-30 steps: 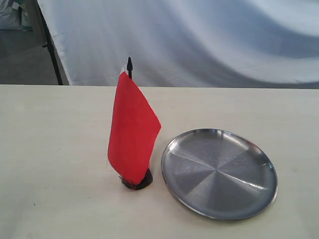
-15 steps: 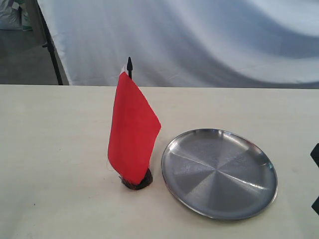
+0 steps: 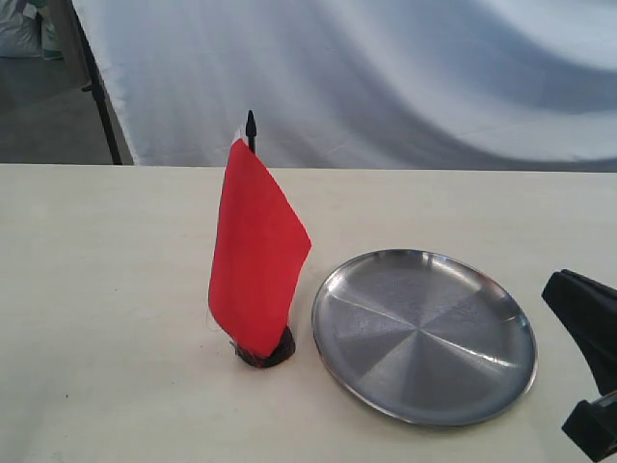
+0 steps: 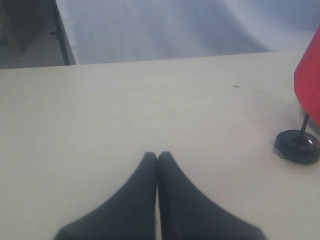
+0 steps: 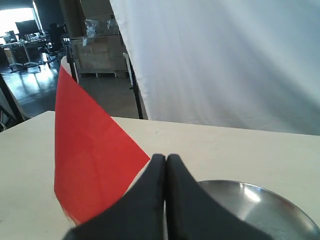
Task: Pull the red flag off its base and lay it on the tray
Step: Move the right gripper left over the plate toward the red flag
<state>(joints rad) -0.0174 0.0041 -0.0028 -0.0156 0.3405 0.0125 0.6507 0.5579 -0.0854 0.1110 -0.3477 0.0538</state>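
Observation:
The red flag point(image 3: 255, 251) stands upright in its small black base point(image 3: 278, 353) on the pale table, its pointed black tip point(image 3: 251, 123) on top. Just to its right lies the round steel tray point(image 3: 424, 336), holding nothing. My right gripper point(image 5: 165, 157) is shut with nothing in it; its black body point(image 3: 586, 313) comes in at the exterior view's right edge, beside the tray's rim. It faces the flag point(image 5: 85, 150) and the tray point(image 5: 260, 207). My left gripper point(image 4: 157, 155) is shut on nothing, low over bare table, well away from the base point(image 4: 297, 146) and the flag point(image 4: 310, 80).
A white cloth backdrop point(image 3: 386, 77) hangs behind the table's far edge. A black stand leg point(image 3: 96, 87) rises at the back left, off the table. The table point(image 3: 106, 289) stretches bare to the left of the flag.
My right gripper has come into the exterior view from the right edge, moving toward the tray. The flag, base and tray have not moved.

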